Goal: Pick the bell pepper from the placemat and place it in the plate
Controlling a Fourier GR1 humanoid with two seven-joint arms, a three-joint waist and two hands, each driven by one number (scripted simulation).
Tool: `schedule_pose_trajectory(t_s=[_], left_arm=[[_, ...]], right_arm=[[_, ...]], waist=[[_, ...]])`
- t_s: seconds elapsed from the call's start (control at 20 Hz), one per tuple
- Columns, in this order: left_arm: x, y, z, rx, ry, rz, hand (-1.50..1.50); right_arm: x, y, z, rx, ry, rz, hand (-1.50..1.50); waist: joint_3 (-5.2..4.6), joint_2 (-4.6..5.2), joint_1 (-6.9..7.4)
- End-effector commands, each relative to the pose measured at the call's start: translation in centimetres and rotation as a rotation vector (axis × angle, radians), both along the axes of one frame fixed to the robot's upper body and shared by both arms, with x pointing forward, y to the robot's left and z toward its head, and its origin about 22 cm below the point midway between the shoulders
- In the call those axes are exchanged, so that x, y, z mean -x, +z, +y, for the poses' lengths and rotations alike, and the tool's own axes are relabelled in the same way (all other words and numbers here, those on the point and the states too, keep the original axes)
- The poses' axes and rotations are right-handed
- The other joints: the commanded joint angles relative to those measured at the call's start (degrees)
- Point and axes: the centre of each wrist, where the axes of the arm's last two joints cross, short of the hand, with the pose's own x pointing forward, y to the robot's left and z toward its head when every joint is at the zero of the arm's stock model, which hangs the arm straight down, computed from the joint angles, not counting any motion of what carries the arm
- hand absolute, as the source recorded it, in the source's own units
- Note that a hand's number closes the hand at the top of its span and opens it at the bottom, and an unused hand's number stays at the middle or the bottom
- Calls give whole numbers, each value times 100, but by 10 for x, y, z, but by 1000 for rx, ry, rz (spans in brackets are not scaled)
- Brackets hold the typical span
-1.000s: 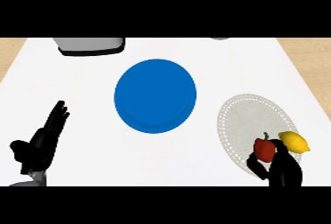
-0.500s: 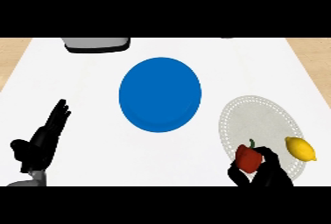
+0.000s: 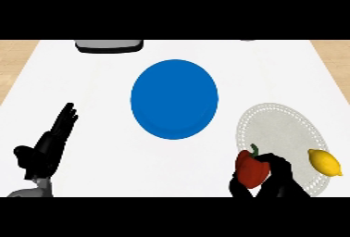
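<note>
Right hand (image 3: 279,178) has its fingers wrapped round the red bell pepper (image 3: 252,169); blue plate (image 3: 175,99) sits up-left of it.

Red bell pepper (image 3: 252,169) with green stem, upright and slightly tilted, at the near left edge of the pale round placemat (image 3: 280,129), flat on the bench, blue plate (image 3: 175,98) bare, left of and beyond the placemat, apart from it

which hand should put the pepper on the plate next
The right hand. Its fingers are already curled round the red bell pepper at the placemat's near-left edge, with the blue plate ahead-left. The left hand rests open at the view's left, holding nothing.
</note>
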Motion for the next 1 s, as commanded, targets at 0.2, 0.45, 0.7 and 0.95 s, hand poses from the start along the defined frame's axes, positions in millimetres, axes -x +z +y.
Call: schedule_pose_trajectory(t_s=[0.2, 0.45, 0.7, 0.95], left_arm=[[-6, 2, -17, 8, -57, -16, 0], [-19, 12, -22, -8, -61, -26, 0], [-31, 8, -28, 19, -87, -23, 0], [-30, 11, -35, 16, -115, -21, 0]], right_arm=[[-8, 44, 42, -21, -127, -28, 150], [-27, 49, 49, -56, -67, 9, 150], [-73, 56, 53, -88, -48, 1, 150], [-116, 61, 53, -106, -79, 29, 150]], waist=[[25, 99, 297], [40, 128, 375], [36, 201, 483], [45, 179, 587]])
